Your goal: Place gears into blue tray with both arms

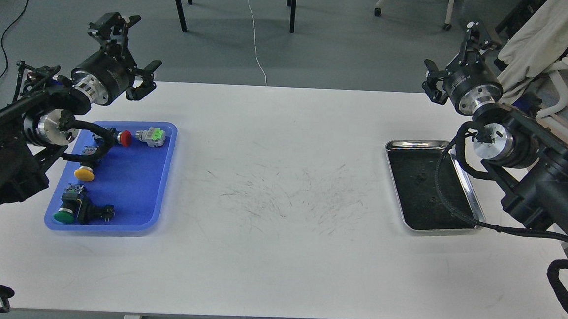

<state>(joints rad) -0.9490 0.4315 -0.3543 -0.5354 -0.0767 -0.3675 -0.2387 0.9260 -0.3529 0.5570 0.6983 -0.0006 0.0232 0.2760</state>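
Two tiny black gears [421, 176] [431, 199] lie faintly visible on the dark bottom of the steel tray [413, 143] at the right of the table. The blue tray [132, 184] sits at the left and holds several pushbutton switches. My left gripper [142, 43] hovers open and empty above the table's far left edge, just behind the blue tray. My right gripper [448, 47] is raised beyond the far right edge, behind the steel tray, open with nothing between its fingers.
The blue tray holds switches with a red cap [125, 138], a green-grey body [151, 135], a yellow cap [85, 172] and a green cap [64, 216]. The white table [280, 218] is scuffed in the middle. A chair draped with cloth [543, 37] stands behind the right arm.
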